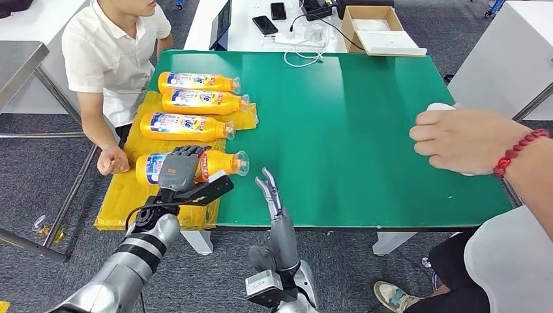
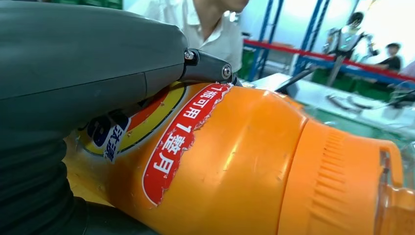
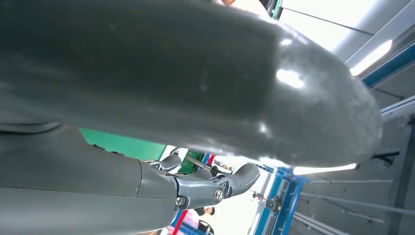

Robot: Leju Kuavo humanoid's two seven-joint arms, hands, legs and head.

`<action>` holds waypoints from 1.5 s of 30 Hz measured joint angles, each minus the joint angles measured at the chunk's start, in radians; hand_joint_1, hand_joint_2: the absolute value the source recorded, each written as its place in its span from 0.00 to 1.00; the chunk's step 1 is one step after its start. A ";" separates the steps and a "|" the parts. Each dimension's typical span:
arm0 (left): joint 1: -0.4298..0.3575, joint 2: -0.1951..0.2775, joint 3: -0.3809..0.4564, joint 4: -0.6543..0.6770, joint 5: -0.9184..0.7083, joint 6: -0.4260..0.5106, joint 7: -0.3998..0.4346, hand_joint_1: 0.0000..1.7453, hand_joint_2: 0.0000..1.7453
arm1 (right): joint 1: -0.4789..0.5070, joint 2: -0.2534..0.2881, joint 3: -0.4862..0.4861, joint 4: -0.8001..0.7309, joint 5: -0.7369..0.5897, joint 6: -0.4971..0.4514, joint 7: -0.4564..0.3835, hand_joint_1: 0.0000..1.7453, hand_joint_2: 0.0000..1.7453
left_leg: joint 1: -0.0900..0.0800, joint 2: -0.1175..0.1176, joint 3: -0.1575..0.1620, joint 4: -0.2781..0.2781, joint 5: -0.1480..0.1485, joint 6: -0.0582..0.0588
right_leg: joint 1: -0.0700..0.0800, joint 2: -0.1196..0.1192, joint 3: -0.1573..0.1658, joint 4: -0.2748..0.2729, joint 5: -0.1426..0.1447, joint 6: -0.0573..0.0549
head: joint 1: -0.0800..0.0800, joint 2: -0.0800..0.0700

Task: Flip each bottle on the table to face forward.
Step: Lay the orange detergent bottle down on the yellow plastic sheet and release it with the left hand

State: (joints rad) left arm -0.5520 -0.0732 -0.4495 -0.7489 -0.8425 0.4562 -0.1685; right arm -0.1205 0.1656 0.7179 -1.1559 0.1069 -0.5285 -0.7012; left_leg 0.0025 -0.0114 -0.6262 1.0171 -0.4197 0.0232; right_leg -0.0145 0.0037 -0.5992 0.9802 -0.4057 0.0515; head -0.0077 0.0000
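the nearest bottle (image 1: 195, 166) is held sideways in the air by the left hand (image 1: 180, 168), whose dark fingers (image 1: 186, 155) drape over its middle and clamp on it; its cap points away from the fingers toward the open green mat (image 1: 352, 130). in the left wrist view the same bottle (image 2: 230, 166) sits pressed against the hand's grey cover, its red label strip and orange ribbed cap just past the fingertips. beyond the fingers, three more bottles lie in a row on the yellow sheet (image 1: 120, 195): the second bottle (image 1: 186, 126), the third bottle (image 1: 203, 101) and the far bottle (image 1: 197, 81), all on their sides with labels up and caps pointing the same way.

the right hand (image 1: 272, 195) stands at the mat's near edge, just beside the held bottle's cap, fingers straight, close together and holding nothing. a person in a white shirt (image 1: 111, 52) sits past the left fingers; another person's hand (image 1: 456, 140) with a red bead bracelet rests on a white object well apart from both robot hands.
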 joint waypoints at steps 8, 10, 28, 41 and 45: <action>-0.116 -0.031 0.014 0.244 -0.013 -0.120 0.138 1.00 1.00 | -0.010 -0.002 0.018 0.000 -0.021 0.027 0.000 0.00 0.00 | 0.000 0.000 0.000 0.000 0.000 0.000 | 0.000 0.000 0.000 0.000 0.000 0.000 | 0.000 0.000; -0.137 -0.039 0.013 0.284 -0.032 -0.145 0.174 1.00 1.00 | -0.013 -0.002 0.023 0.000 -0.022 0.032 0.000 0.00 0.00 | 0.000 0.000 0.000 0.000 0.000 0.000 | 0.000 0.000 0.000 0.000 0.000 0.000 | 0.000 0.000; -0.187 -0.057 0.009 0.385 -0.052 -0.178 0.203 1.00 1.00 | -0.017 -0.002 0.033 0.000 -0.029 0.039 0.000 0.00 0.00 | 0.000 0.001 0.001 0.000 0.000 0.000 | 0.000 0.000 0.001 0.000 0.000 0.000 | 0.000 0.000; -0.194 -0.060 0.004 0.390 -0.049 -0.320 0.167 0.00 1.00 | -0.017 -0.002 0.033 0.001 -0.028 0.055 0.000 0.00 0.00 | 0.000 0.000 0.004 0.000 0.000 0.000 | 0.000 0.000 0.004 0.000 0.000 0.000 | 0.000 0.000; -0.194 -0.062 0.007 0.390 -0.001 -0.386 0.113 0.00 1.00 | -0.017 -0.002 0.034 0.001 -0.025 0.053 0.000 0.00 0.00 | 0.000 -0.003 0.007 0.000 0.000 0.000 | 0.000 -0.001 0.009 0.000 -0.001 0.000 | 0.000 0.000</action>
State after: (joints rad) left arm -0.7461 -0.1353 -0.4425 -0.3590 -0.8437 0.0702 -0.0553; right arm -0.1371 0.1637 0.7519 -1.1551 0.0821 -0.4759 -0.7012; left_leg 0.0022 -0.0148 -0.6188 1.0169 -0.4201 0.0230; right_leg -0.0149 0.0028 -0.5904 0.9798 -0.4066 0.0512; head -0.0080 0.0000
